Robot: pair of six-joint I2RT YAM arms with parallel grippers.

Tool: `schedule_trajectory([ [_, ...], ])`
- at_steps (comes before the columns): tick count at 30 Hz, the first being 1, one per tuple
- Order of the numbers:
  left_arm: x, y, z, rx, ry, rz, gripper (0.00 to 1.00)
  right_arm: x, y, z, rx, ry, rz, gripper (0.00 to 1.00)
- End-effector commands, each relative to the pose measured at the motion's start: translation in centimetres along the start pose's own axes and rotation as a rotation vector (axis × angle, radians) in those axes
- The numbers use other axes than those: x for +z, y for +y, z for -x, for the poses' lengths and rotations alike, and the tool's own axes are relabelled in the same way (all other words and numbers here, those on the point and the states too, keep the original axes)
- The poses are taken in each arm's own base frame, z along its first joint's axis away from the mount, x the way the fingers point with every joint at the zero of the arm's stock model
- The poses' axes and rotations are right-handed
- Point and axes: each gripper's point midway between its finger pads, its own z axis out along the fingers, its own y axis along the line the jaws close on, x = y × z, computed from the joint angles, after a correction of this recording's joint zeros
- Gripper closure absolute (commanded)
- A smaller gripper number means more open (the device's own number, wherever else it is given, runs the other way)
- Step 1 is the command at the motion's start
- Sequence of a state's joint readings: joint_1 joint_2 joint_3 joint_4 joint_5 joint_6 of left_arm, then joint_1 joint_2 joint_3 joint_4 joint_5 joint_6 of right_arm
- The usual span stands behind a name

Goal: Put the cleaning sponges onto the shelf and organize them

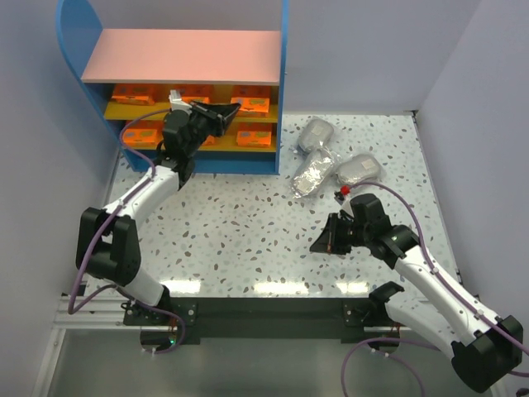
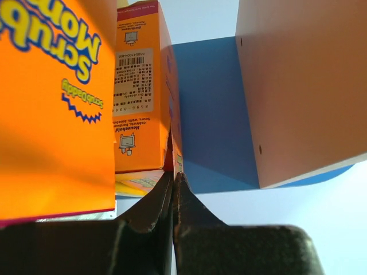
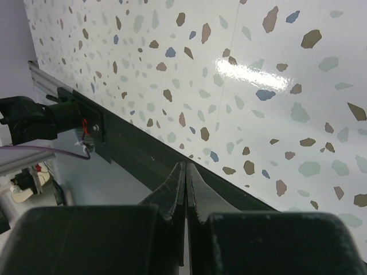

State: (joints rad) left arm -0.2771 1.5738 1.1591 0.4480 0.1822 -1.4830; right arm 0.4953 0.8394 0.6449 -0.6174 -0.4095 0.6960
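Reaching into the shelf (image 1: pixel 284 83), the left gripper (image 1: pixel 234 107) is poking beside orange sponge packs (image 1: pixel 254 135), fingers squeezed together. The right gripper (image 1: pixel 318 246), also squeezed together, is hanging near 3 bagged grey sponges (image 1: pixel 312 175).

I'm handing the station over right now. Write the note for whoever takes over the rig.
Left gripper: shut on the edge of an orange pack inside the shelf.
Right gripper: shut, empty, low over the bare table.
Done: orange packs sit on both inner levels of the shelf.
To do: three grey bagged bundles lie on the table right of the shelf, none shelved yet.
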Motion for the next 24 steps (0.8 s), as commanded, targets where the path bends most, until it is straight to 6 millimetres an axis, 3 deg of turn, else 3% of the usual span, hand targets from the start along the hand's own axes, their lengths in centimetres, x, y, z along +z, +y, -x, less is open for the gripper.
schedule_trajectory([
  [1, 0.4, -2.5, 1.0, 0.013, -0.032, -0.069, 1.0, -0.3, 1.5, 1.6, -0.022, -0.051, 0.041, 1.0],
  [6, 0.0, -2.8, 0.8, 0.012, -0.032, -0.077, 0.76, -0.2, 1.6, 1.7, -0.019, -0.055, 0.045, 1.0],
  [9, -1.1, -3.8, 1.0, 0.02, -0.047, -0.095, 0.58, -0.3, 1.7, 1.9, -0.018, -0.061, 0.047, 0.92],
  [11, -1.9, -4.1, 0.9, 0.023, -0.045, -0.095, 0.46, -0.4, 1.8, 2.1, -0.011, -0.071, 0.046, 0.74],
  [12, -2.7, -5.0, 0.8, 0.029, -0.042, -0.11, 0.43, -0.4, 1.7, 2.3, -0.008, -0.081, 0.038, 0.69],
  [16, -5.7, -4.9, -0.9, 0.054, 0.015, -0.087, 0.34, -0.5, 1.0, 3.9, 0.015, -0.144, -0.033, 0.34],
  [18, -7.9, -5.0, -2.3, 0.074, 0.071, -0.065, 0.23, -0.5, 0.6, 5.4, 0.038, -0.18, -0.087, 0.26],
  [21, -10.8, -3.2, -4.4, 0.144, 0.159, -0.002, 0.08, -0.1, 0.1, 8.5, 0.054, -0.249, -0.166, 0.17],
  [23, -12.4, -1.1, -5.9, 0.221, 0.228, 0.032, 0.02, -0.1, -0.2, 11.4, 0.074, -0.327, -0.217, 0.15],
  [24, -13.8, 0.8, -6.7, 0.228, 0.267, 0.087, 0.0, 0.6, -1.1, 12.8, 0.1, -0.343, -0.249, 0.15],
])
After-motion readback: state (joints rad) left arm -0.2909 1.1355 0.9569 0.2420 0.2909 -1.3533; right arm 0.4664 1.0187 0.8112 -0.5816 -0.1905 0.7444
